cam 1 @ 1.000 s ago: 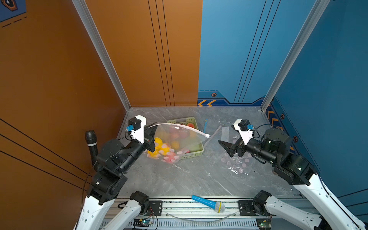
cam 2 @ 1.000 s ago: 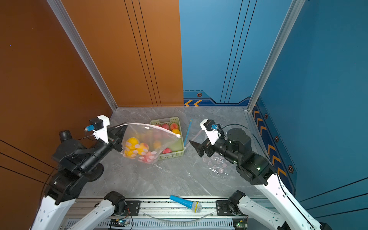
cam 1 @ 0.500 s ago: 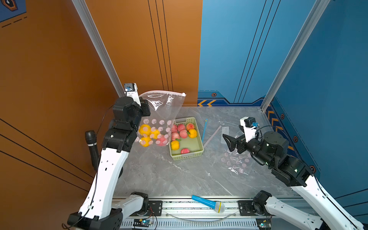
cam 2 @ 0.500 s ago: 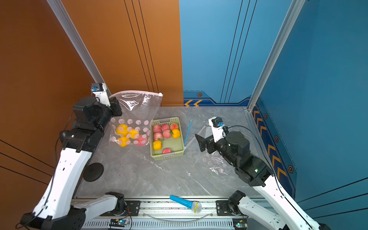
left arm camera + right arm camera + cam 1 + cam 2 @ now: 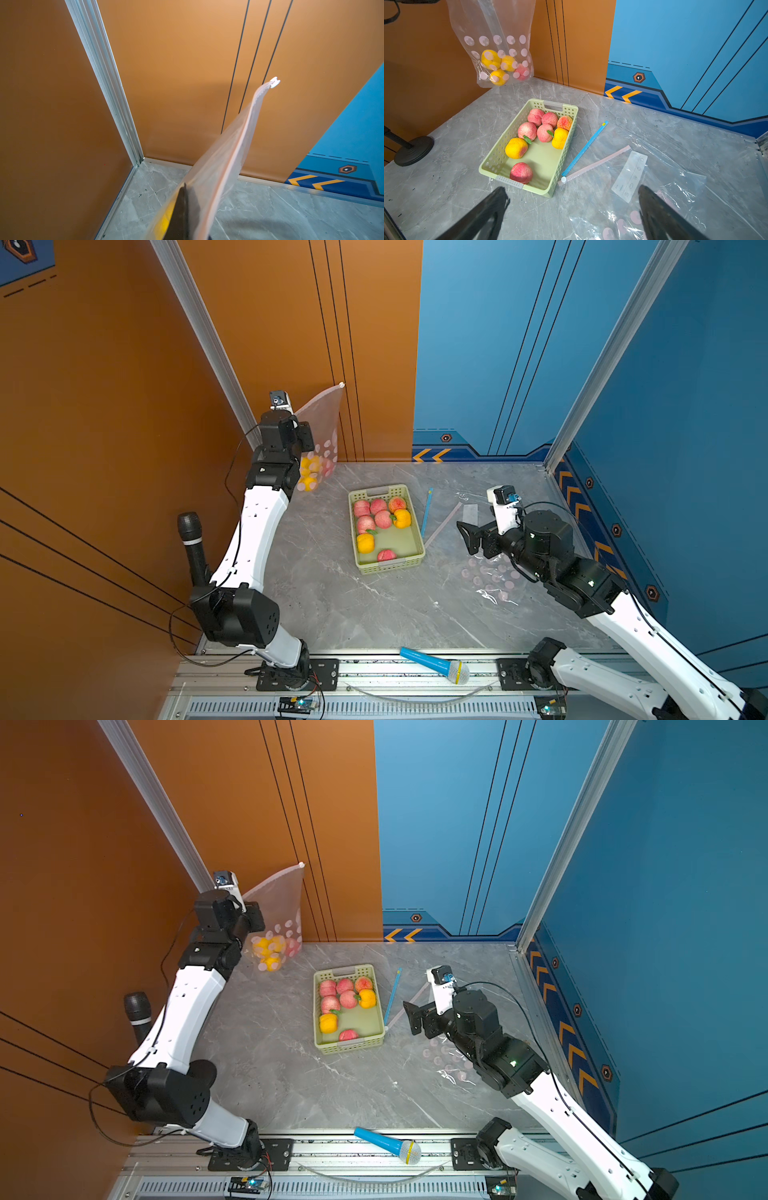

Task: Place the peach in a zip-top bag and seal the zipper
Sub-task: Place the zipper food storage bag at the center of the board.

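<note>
Left gripper [image 5: 187, 191] is clamping the zip-top bag [image 5: 322, 427], which is hanging lengthwise down, slider [image 5: 341, 385] corner up; right gripper [image 5: 573, 188] is gaping wide, empty.

Left claw [image 5: 304, 436]: raised above the tabletop's [image 5: 374, 614] far left corner, pinched tight on the side edge of a dotted zip-top bag [image 5: 322, 423].
Zip-top bag: hangs from the claw, white slider [image 5: 341, 385] at its top corner, bagged peaches [image 5: 309, 472], yellow and pink, bunched at the bottom.
Basket [image 5: 388, 569]: pale green, mid-tabletop, holding six pink peaches [image 5: 383, 519] and two yellow peaches [image 5: 365, 542].
Right claw [image 5: 473, 537]: jaws wide apart, empty, over the right side.
Flat bags [image 5: 490, 576]: clear, under the right claw; blue zipper strip [image 5: 427, 512] just beside the basket.
Toy microphone [image 5: 436, 666]: blue, on the front rail.
Black microphone [image 5: 191, 547]: upright, at the left edge.
</note>
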`<state>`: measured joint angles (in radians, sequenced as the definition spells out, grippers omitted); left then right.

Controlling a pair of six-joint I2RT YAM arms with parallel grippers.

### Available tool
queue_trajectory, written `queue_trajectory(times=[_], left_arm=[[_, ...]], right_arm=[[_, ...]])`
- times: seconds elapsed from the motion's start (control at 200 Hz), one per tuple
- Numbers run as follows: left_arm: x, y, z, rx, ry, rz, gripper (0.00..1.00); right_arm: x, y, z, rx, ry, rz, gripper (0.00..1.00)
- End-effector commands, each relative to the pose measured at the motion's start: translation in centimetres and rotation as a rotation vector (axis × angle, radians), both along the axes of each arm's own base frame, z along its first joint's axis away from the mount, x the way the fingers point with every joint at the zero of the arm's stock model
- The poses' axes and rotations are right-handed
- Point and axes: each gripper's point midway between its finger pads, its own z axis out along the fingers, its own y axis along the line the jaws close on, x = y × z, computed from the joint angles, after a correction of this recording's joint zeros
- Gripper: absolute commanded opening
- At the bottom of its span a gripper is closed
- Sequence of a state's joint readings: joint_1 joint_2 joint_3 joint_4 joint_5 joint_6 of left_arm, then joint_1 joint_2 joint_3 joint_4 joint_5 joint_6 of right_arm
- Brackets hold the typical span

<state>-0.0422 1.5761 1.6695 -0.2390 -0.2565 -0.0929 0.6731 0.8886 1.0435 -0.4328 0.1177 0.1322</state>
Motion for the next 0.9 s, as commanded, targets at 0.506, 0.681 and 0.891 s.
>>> queue_trajectory(times=[0.506, 0.681, 0.891], left_arm=[[-2.8, -0.7, -16.7, -0.177, 0.256, 0.05, 0.0], [-2.7, -1.0, -14.0, -0.182, 0.214, 0.029, 0.47], [-3.3, -1.3, -12.2, -0.18, 0.188, 0.0, 0.98]], right_arm=[[-0.1, 0.1, 0.4, 0.065, -0.008, -0.005, 1.0], [0.2, -0.3, -0.3, 0.067, 0.01, -0.036, 1.0], [0.7, 0.1, -0.8, 0.058, 0.029, -0.043, 1.0]])
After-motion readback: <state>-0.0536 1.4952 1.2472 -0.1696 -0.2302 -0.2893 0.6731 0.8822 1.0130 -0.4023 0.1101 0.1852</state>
